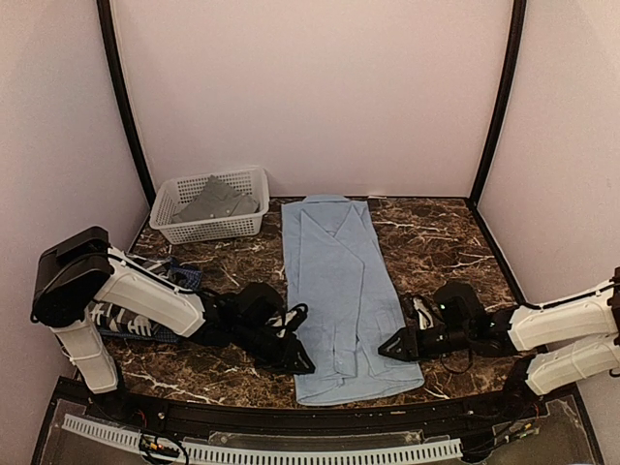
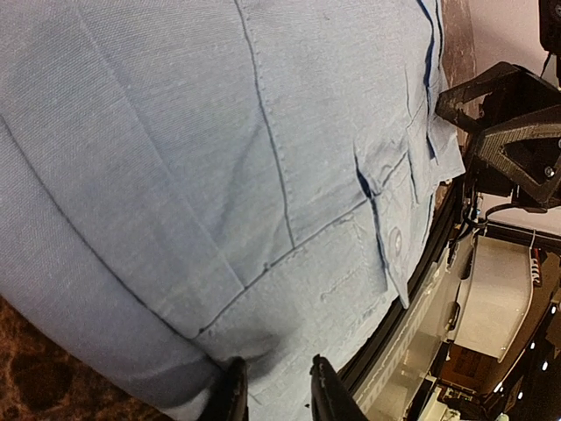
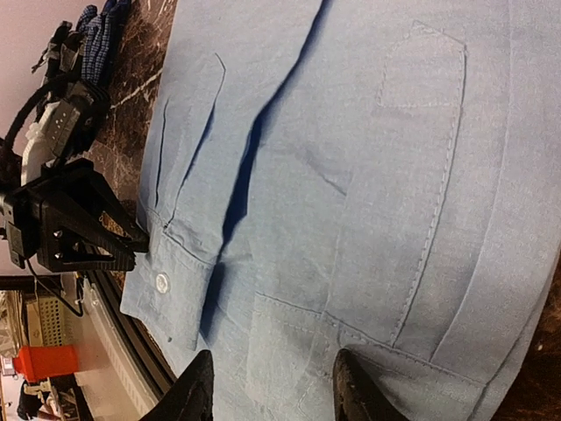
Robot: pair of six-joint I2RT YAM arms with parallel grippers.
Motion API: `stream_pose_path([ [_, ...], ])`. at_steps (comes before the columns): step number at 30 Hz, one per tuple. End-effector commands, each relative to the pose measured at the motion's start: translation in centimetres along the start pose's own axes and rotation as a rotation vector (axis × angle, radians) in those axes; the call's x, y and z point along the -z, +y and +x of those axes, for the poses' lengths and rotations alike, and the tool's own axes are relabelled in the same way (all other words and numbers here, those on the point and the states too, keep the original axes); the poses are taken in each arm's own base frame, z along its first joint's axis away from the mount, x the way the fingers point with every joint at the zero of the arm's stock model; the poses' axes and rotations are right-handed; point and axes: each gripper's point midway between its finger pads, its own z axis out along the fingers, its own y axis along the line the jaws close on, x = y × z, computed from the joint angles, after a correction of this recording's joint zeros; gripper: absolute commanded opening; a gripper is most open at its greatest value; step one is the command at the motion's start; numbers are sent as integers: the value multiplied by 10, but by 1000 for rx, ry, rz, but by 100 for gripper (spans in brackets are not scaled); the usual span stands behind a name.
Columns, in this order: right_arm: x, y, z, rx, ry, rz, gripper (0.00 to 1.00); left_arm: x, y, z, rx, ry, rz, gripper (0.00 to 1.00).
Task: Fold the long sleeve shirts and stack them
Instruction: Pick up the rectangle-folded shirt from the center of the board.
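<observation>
1. The light blue shirt (image 1: 334, 291) lies flat in a long fold between both grippers.
2. The left gripper (image 1: 306, 364) is at the shirt's edge, jaws narrow with cloth between them; I cannot tell if it is pinched.
3. The right gripper (image 1: 386, 351) is at the opposite edge, jaws half apart over flat cloth.
4. Far beyond the left gripper, a white basket (image 1: 194, 232) holds a grey shirt (image 1: 218, 199).

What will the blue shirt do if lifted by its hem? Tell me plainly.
Likely floppy: the shirt lies flat in soft folds, so it would probably sag and its folded sleeves fall open. Probably light, being thin cloth. Pushed, it may bunch up rather than slide on the table.
</observation>
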Motion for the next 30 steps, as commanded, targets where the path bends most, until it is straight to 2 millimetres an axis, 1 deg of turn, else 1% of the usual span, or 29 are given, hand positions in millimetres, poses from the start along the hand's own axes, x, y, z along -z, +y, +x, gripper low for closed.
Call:
stream_pose_path([
  [1, -2, 4, 6, -11, -13, 6, 43, 8, 65, 32, 89, 81, -222, 24],
  [3, 1, 8, 10, -4, 0, 13, 43, 14, 76, 34, 102, 78, -253, 24],
  [5, 5, 13, 12, 0, 0, 13, 44, 21, 82, 36, 108, 77, -270, 24],
  [7, 10, 15, 15, 0, 3, 14, 44, 26, 85, 37, 102, 74, -291, 24],
  [9, 16, 11, 19, -11, 2, 31, 44, 30, 85, 37, 92, 74, -300, 24],
  [12, 22, 3, 25, -23, 6, 54, 45, 36, 76, 33, 62, 63, -290, 24],
  [14, 24, 0, 31, -35, 17, 54, 46, 41, 63, 29, 45, 50, -250, 24],
  [15, 24, -1, 34, -43, 23, 51, 46, 45, 51, 26, 35, 36, -216, 24],
  [17, 23, -4, 39, -58, 36, 49, 46, 54, 34, 21, 24, 7, -167, 26],
  [20, 23, -7, 42, -68, 45, 57, 45, 63, 20, 17, 30, -35, -121, 30],
  [22, 23, -9, 43, -72, 48, 64, 44, 67, 22, 17, 54, -54, -121, 31],
  [24, 22, -7, 43, -74, 54, 57, 44, 70, 30, 16, 72, -78, -153, 33],
  [26, 20, -7, 45, -79, 64, 51, 43, 70, 39, 19, 104, -83, -166, 35],
  [27, 19, -8, 46, -80, 72, 54, 43, 69, 38, 17, 107, -88, -149, 35],
  [30, 16, -10, 48, -82, 88, 59, 43, 66, 43, 18, 133, -88, -145, 36],
])
